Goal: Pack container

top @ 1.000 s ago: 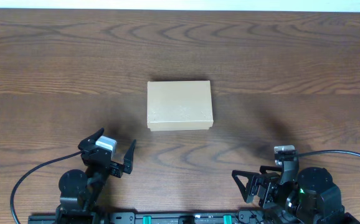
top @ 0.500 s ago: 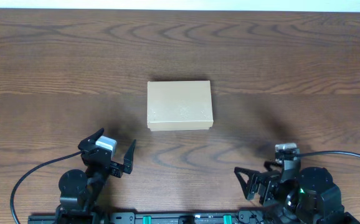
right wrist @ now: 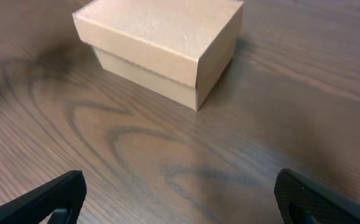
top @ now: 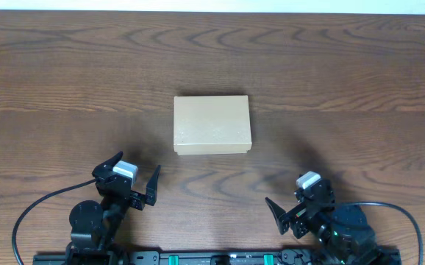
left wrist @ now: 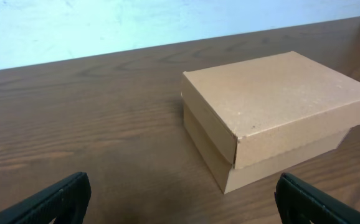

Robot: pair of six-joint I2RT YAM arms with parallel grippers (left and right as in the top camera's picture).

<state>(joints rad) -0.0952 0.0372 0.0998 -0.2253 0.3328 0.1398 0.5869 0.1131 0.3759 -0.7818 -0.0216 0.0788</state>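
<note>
The container (top: 212,124) is a small tan cardboard box with its lid shut, standing on the table's middle. It also shows in the left wrist view (left wrist: 273,112) and in the right wrist view (right wrist: 161,43). My left gripper (top: 133,179) is open and empty near the front edge, to the box's front left; its fingertips frame bare wood in its wrist view (left wrist: 183,199). My right gripper (top: 295,203) is open and empty at the front right, turned toward the box; its wrist view (right wrist: 180,196) shows bare wood between the fingers. No pens show.
The dark wooden table (top: 65,88) stretches around the box. The arm bases and black cables (top: 29,213) sit along the front edge. A pale wall lies beyond the table's far edge (left wrist: 105,25).
My right arm has swung left and turned toward the box, its gripper shifting from about the right front corner inward. The left arm and the box have not moved.
</note>
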